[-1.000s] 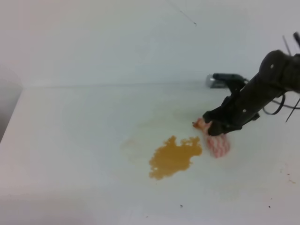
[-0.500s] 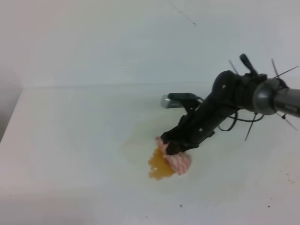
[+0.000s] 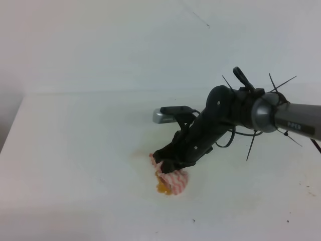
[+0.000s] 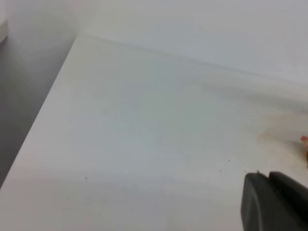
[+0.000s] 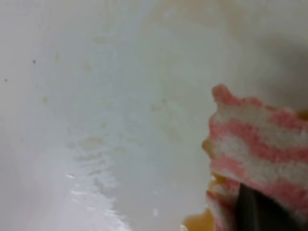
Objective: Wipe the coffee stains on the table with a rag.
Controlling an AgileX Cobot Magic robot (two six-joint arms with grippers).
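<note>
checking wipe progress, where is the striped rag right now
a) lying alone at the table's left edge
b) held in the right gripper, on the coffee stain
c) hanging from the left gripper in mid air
b: the right gripper pinches the rag on the coffee stains, with only an amber patch showing beside it.

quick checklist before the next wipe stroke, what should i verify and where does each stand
1. Rag gripped by the right gripper: ok.
2. Rag pressed down on the table: ok, as far as the high view shows.
3. Coffee stains gone: not ok, amber liquid shows at the rag's edge.
4. Faint yellowish smears cleared: not ok.
5. Left gripper away from the wiping path: ok.
6. Left gripper open or shut: cannot tell.
</note>
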